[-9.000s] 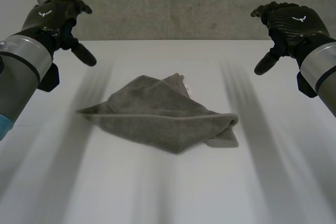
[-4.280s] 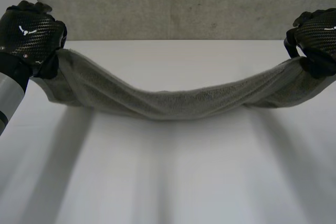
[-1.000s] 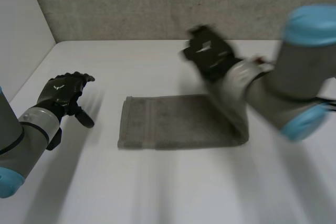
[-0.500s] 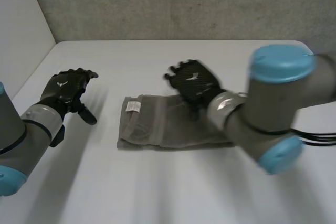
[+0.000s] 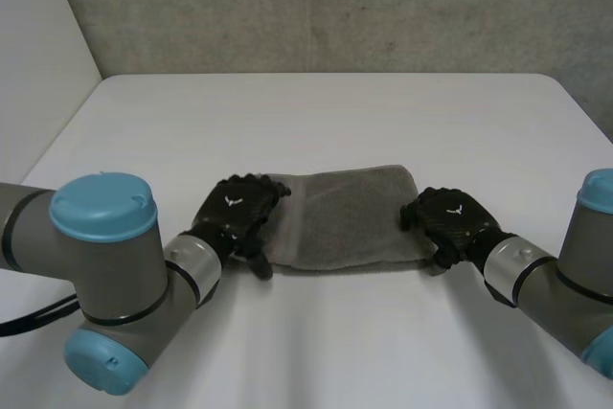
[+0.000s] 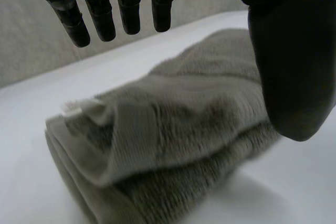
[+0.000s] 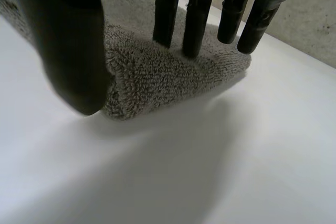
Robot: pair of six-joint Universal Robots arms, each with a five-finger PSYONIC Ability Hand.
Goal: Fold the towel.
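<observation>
A grey towel (image 5: 345,217) lies folded into a short thick rectangle in the middle of the white table (image 5: 316,112). My left hand (image 5: 235,217) is at its left end, where stacked layers and a small white label (image 6: 73,107) show on the towel (image 6: 173,129). That hand's fingers (image 6: 97,14) hang straight above the cloth, thumb apart, holding nothing. My right hand (image 5: 450,219) is at the towel's right, rounded end (image 7: 157,77). Its straight fingers (image 7: 168,9) rest their tips on top of the cloth, with the thumb (image 7: 68,51) just off the edge.
A grey wall (image 5: 335,7) rises behind the table's far edge, and a pale wall stands at the left. Bare white tabletop surrounds the towel, widest on the near side. Both forearms lie low over the near part of the table.
My right hand carried the towel's right end over to the left and has come back to the new right end. My left hand moved in from the left to the towel's left end.
</observation>
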